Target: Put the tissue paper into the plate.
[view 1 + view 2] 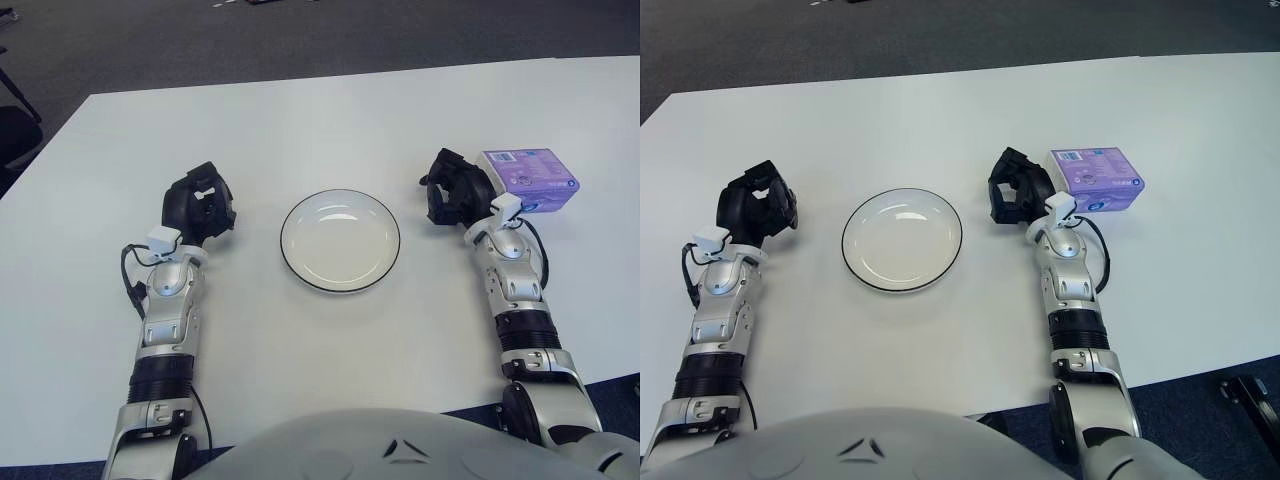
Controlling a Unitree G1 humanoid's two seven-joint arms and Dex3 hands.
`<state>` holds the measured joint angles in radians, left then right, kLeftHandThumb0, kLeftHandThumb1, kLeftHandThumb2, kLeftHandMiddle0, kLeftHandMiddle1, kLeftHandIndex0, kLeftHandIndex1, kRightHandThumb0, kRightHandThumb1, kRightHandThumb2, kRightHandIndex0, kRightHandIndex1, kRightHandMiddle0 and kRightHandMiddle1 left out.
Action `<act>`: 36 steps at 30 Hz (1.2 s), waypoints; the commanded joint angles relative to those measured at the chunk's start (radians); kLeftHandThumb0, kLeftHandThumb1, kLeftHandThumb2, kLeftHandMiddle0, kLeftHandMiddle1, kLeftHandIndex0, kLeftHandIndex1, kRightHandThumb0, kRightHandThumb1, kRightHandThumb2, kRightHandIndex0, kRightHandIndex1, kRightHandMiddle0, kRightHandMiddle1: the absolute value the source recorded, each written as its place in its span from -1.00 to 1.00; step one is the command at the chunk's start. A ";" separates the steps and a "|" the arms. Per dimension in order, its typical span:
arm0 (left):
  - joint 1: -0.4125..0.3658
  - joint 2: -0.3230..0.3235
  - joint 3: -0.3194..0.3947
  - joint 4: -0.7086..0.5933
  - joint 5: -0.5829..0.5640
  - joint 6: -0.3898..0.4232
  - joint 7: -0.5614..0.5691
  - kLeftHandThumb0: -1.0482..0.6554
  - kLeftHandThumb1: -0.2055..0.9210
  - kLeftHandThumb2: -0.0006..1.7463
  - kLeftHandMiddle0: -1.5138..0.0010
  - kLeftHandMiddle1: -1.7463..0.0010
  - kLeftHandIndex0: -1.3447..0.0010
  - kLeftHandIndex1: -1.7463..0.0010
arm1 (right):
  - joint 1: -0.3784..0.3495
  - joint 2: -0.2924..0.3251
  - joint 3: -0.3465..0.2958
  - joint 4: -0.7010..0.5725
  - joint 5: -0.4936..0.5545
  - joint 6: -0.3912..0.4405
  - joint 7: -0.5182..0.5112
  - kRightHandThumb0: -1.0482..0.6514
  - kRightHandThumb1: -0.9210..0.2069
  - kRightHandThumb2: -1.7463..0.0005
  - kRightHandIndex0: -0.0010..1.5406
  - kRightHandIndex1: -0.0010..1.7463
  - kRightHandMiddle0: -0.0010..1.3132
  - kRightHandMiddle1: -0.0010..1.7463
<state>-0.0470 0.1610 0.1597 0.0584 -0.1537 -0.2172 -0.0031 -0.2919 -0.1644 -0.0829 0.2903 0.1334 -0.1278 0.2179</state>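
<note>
A purple tissue pack [530, 178] lies on the white table at the right. A white plate [340, 240] with a dark rim sits empty at the table's middle. My right hand [455, 190] rests on the table between the plate and the pack, right against the pack's left edge; its fingers are relaxed and hold nothing. My left hand [200, 205] is parked on the table left of the plate, fingers relaxed and empty.
The white table [300, 120] extends far behind the plate. Dark carpet lies beyond its far edge. A dark chair part [15, 130] shows at the far left, off the table.
</note>
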 commanded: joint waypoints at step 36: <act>0.187 -0.118 -0.030 0.125 0.003 0.014 0.025 -0.27 0.60 0.09 -0.80 -1.00 -0.58 -1.00 | 0.136 0.036 -0.020 0.036 0.015 0.045 -0.040 -0.25 -0.34 -0.17 0.22 1.00 -0.34 1.00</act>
<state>-0.0470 0.1596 0.1588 0.0550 -0.1489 -0.2166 0.0080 -0.2922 -0.1655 -0.0919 0.2854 0.1337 -0.1082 0.1896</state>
